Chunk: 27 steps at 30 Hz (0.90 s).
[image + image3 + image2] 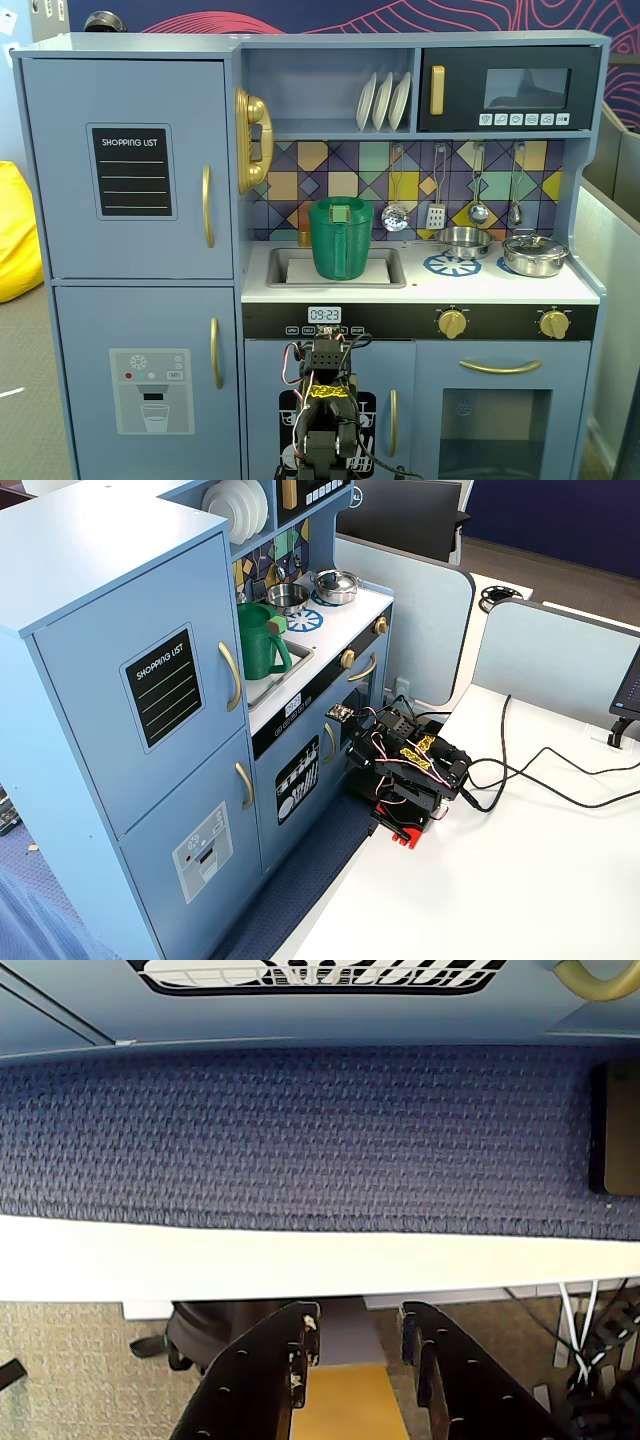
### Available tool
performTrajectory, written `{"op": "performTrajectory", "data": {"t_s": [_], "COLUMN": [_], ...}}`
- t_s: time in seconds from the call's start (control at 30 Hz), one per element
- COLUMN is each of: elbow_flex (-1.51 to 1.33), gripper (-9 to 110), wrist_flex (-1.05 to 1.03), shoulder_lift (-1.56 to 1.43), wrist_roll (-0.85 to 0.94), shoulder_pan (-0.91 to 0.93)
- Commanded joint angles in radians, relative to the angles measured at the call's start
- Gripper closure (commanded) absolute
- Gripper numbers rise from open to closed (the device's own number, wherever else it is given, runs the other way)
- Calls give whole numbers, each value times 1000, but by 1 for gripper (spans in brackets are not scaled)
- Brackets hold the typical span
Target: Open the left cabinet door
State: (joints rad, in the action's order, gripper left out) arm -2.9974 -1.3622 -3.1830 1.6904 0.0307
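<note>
The left cabinet door (130,165) is the upper left blue-grey door, shut, with a black "SHOPPING LIST" panel and a vertical gold bar handle (207,205). In the other fixed view the door (150,700) and its handle (231,675) face right. My arm (325,400) sits folded low in front of the kitchen, far below and to the right of that handle. It rests on the white table (520,880). My gripper (358,1318) points down over the table edge, its jaws slightly apart and empty. The door is out of the wrist view.
The lower door with a dispenser graphic (150,375) is below the task door. The dishwasher door (320,975) and blue carpet (300,1130) lie ahead of the gripper. A green pitcher (340,238) stands in the sink. Cables (540,770) trail across the table.
</note>
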Motion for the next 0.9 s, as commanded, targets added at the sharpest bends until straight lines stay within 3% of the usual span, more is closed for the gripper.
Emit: {"op": "performTrajectory", "data": {"t_s": [0.0,0.4,0.63,0.87], "elbow_flex": [0,2,94,296], "gripper": [101,101,101,101], "wrist_flex": [-143,-123,204,462], "shoulder_lift": [3,5,64,176], "wrist_roll": [-83,-72,-218,-106], "shoulder_pan": [-23,-51,-227,-368]}}
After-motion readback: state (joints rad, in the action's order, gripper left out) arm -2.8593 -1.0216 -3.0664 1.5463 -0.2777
